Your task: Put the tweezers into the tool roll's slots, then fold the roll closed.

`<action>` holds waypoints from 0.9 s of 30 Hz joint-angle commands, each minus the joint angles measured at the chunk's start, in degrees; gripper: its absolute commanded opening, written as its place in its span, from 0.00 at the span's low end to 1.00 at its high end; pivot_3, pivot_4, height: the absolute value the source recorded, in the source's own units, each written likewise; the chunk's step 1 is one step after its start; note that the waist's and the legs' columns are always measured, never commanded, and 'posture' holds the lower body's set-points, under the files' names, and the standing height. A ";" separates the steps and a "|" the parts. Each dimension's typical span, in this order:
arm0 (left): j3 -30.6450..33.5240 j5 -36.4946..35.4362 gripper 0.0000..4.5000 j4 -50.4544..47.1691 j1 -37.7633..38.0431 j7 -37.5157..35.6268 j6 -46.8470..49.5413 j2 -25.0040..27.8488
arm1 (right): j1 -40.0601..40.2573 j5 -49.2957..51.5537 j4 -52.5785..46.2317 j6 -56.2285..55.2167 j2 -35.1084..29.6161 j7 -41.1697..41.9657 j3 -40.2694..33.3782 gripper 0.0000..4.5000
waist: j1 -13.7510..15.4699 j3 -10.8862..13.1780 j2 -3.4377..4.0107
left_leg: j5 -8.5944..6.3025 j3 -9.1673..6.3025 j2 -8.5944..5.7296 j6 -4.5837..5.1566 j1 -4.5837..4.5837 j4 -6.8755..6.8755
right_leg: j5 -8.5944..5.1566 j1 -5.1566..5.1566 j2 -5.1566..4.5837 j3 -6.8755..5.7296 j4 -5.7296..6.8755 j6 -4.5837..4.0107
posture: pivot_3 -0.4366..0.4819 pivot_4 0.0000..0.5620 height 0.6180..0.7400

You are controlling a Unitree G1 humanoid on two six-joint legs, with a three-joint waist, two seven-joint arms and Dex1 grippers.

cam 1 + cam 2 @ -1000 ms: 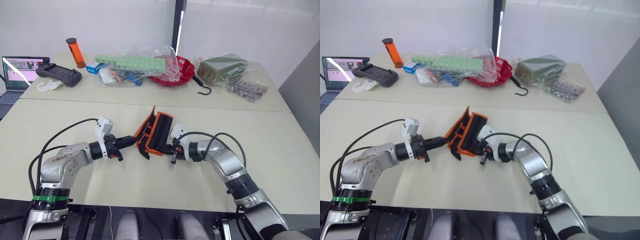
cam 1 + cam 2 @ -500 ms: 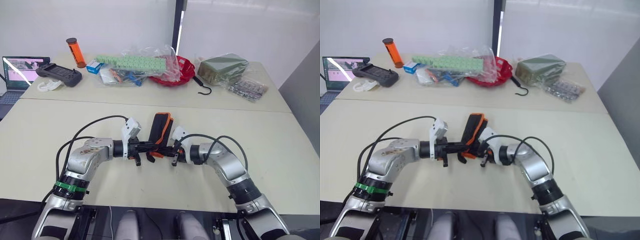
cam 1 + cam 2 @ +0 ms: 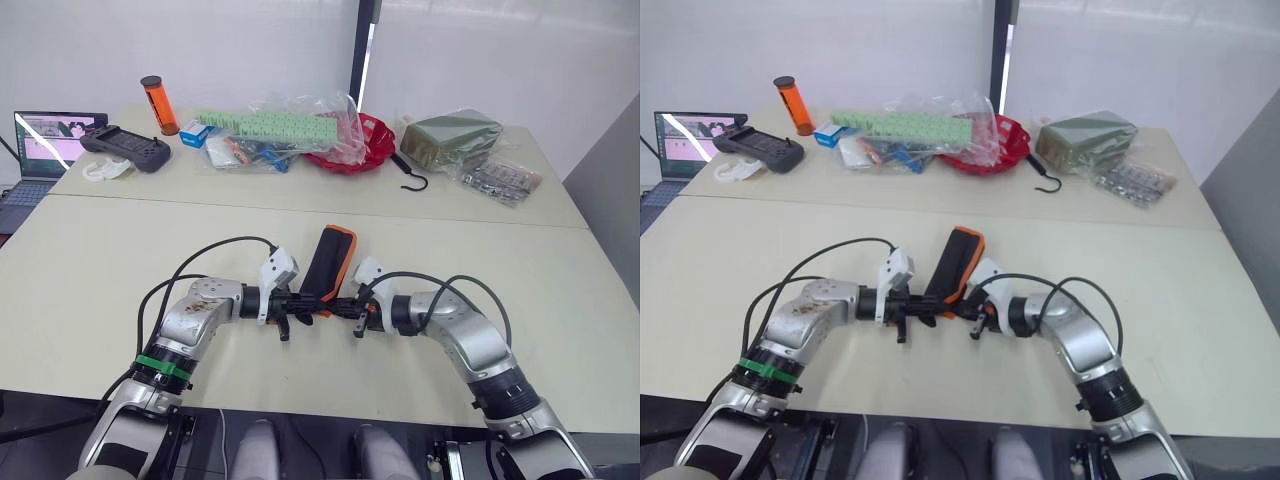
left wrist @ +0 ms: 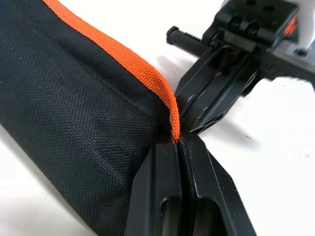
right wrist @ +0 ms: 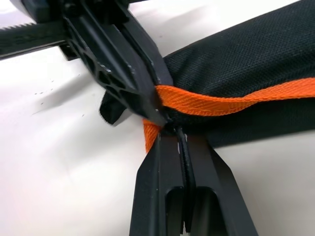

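The bench [image 3: 120,260] carries the tool roll [image 3: 330,262] near the middle of its front half, folded shut and lying flat, its length pointing toward the far edge. Both arms pinch its near end from opposite sides, which I judge presses the fold flat. No tweezers or slots show; they are presumably inside. The left claw [image 4: 179,142] is clamped tight on the orange edging [image 4: 147,73] at the roll's corner. The right claw [image 5: 172,132] is likewise closed on the same orange binding, its tips meeting the left one's
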 commanded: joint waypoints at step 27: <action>1.46 2.16 0.01 -2.48 1.19 0.92 6.16 6.43 | -11.40 -3.41 30.98 -20.04 9.26 -1.93 -1.10 0.00 | -2.17 -0.03 0.05 | 0.10 -0.07 0.00 0.17 0.12 -0.17 | 0.00 -0.02 0.05 0.05 0.08 0.00 | 0.48 0.27 0.97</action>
